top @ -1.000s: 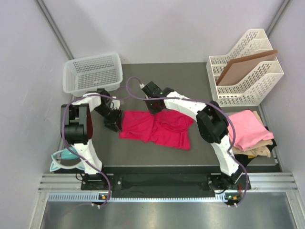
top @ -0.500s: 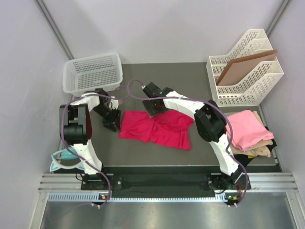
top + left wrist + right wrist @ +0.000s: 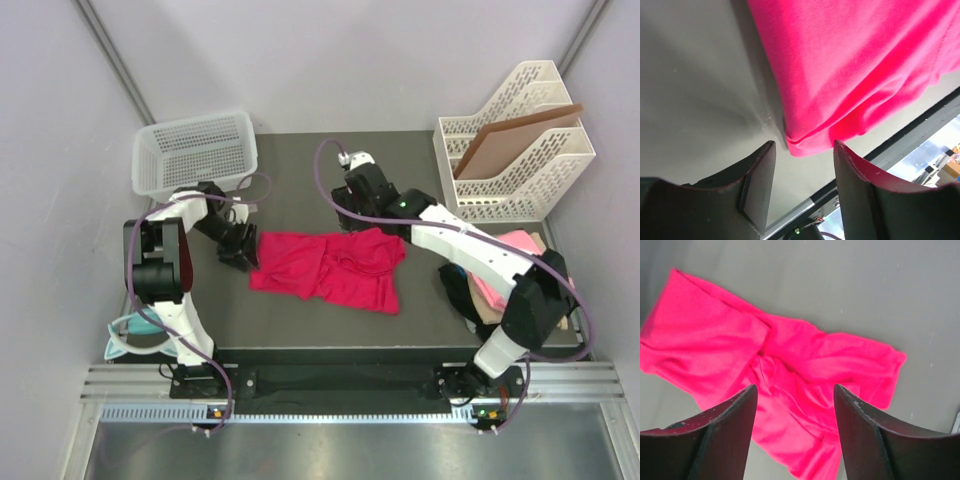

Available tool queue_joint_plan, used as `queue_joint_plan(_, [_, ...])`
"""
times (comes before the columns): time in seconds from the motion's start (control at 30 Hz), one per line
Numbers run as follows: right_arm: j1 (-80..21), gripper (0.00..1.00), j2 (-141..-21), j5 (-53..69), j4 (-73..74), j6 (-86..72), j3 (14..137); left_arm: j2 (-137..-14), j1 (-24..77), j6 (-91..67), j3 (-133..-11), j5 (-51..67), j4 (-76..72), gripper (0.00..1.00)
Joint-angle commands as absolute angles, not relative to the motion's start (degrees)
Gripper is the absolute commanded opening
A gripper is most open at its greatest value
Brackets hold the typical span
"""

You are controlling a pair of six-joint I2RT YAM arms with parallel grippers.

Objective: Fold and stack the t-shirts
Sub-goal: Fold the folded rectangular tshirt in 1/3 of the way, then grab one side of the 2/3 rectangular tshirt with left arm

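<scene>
A crimson-pink t-shirt [image 3: 325,265] lies crumpled and partly folded across the middle of the dark table. My left gripper [image 3: 243,258] sits low at the shirt's left edge and is open. In the left wrist view a folded corner of the shirt [image 3: 807,142] lies just ahead of the fingertips, ungripped. My right gripper [image 3: 345,208] hovers open above the shirt's far edge, and its wrist view looks down on the cloth [image 3: 790,365] with nothing held. A light pink t-shirt [image 3: 520,242] lies at the right, mostly hidden under the right arm.
A white mesh basket [image 3: 195,150] stands at the back left. A white file rack [image 3: 500,200] holding a brown board [image 3: 515,138] stands at the back right. Beige cloth [image 3: 492,312] shows under the right arm. A teal object [image 3: 135,328] lies beside the left base.
My right gripper has opened, let go of the crimson shirt and risen back toward the far side; its elbow swung right over the pile. The left jaws opened a little wider.
</scene>
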State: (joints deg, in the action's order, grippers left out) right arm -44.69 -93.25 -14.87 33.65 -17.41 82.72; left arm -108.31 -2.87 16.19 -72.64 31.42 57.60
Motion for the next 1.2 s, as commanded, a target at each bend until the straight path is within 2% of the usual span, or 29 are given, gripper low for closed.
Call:
queue_joint_plan(0.0, [-44.1,0.62,-89.3,-13.6,29.8,-20.4,75.7,-109.6,-2.9,15.7,-73.3,34.7,57.5,0.55])
queue_joint_plan(0.3, [-44.1,0.59,-82.2,-9.9,25.8,-24.5,65.7,-112.8,-1.8,14.2,-73.0,32.2,53.1,0.58])
queue_joint_plan(0.43, [-44.3,0.57,-80.2,-9.2,24.9,-26.0,62.4,-113.7,0.0,13.3,-72.2,32.0,51.5,0.53])
queue_joint_plan(0.53, [-44.5,0.56,-79.6,-9.4,24.9,-26.6,61.1,-113.2,3.8,13.1,-71.8,32.6,50.9,0.36])
queue_joint_plan(0.6, [-44.4,0.56,-79.3,-9.4,24.7,-26.9,60.5,-112.6,5.1,13.2,-71.7,33.0,51.0,0.15])
queue_joint_plan(0.67, [-44.4,0.55,-79.0,-9.2,24.6,-27.2,59.9,-112.2,5.4,14.0,-72.0,34.0,51.8,0.0])
queue_joint_plan(0.93, [-44.5,0.52,-79.1,-9.2,24.7,-27.3,59.2,-106.8,3.5,17.5,-71.7,31.4,56.3,0.0])
queue_joint_plan(1.17, [-44.6,0.52,-80.3,-9.8,25.0,-27.3,58.6,-99.9,-6.0,24.3,-74.1,20.0,62.8,0.0])
